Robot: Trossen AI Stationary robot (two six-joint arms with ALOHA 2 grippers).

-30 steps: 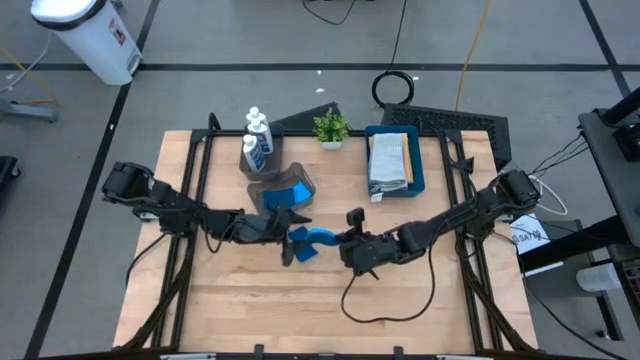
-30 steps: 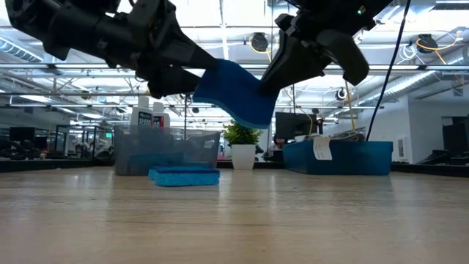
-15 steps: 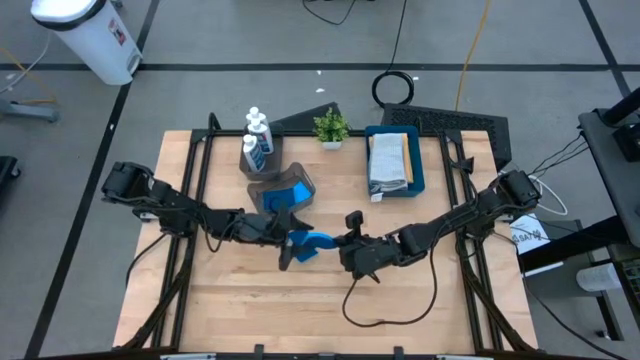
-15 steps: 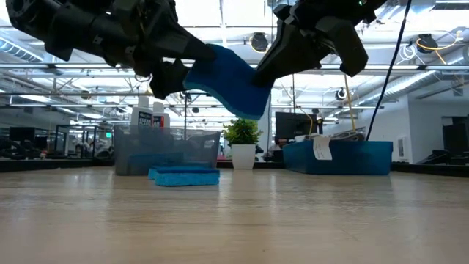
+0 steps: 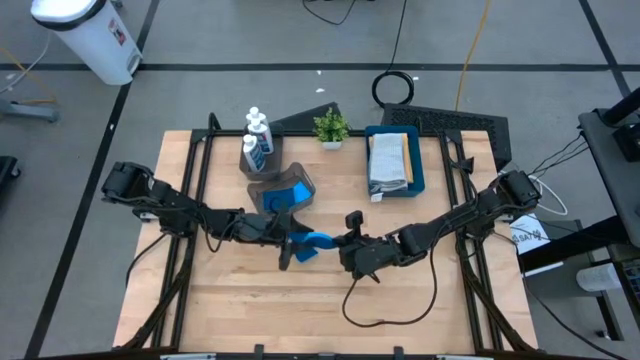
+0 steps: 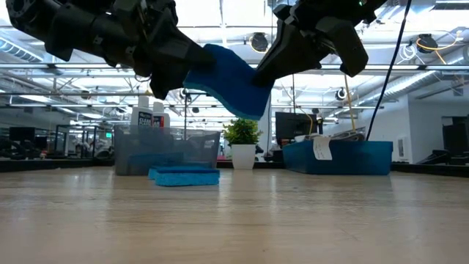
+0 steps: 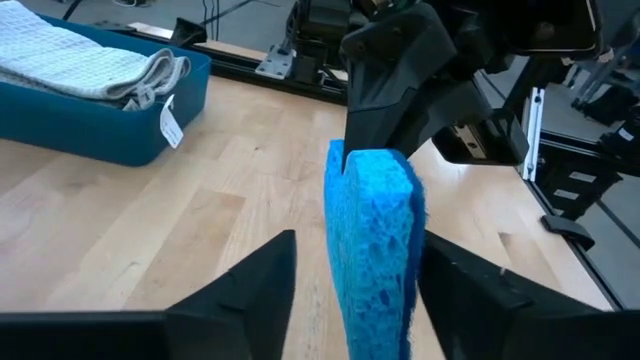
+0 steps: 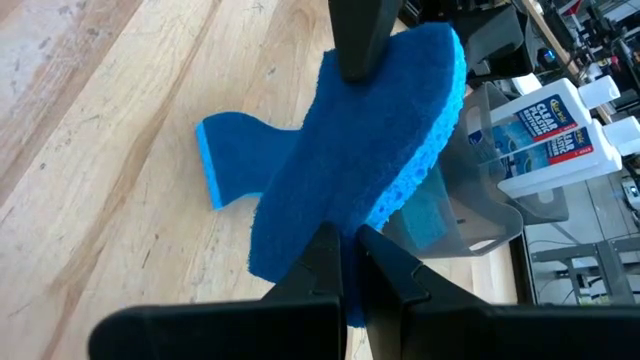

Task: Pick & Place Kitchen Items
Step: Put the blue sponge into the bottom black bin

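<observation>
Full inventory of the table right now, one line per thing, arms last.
Wavy-edged blue sponge: one, blue, held in the air between both grippers at table centre.
Second blue sponge: one, blue, flat on the table in front of the bins.
Clear grey plastic bins: two, back left of centre, blue items inside the front one.
White bottles with blue labels: two, in the rear bin.
Green potted plant: one, back centre.
Rectangular blue tray: one, back right, holding folded cloths, count unclear.
Left gripper: jaws around the sponge, not clamped.
Right gripper: shut on the sponge.

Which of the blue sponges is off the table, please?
The sponge held in the air between both grippers; another sponge lies flat on the table in front of the clear bins.
</observation>
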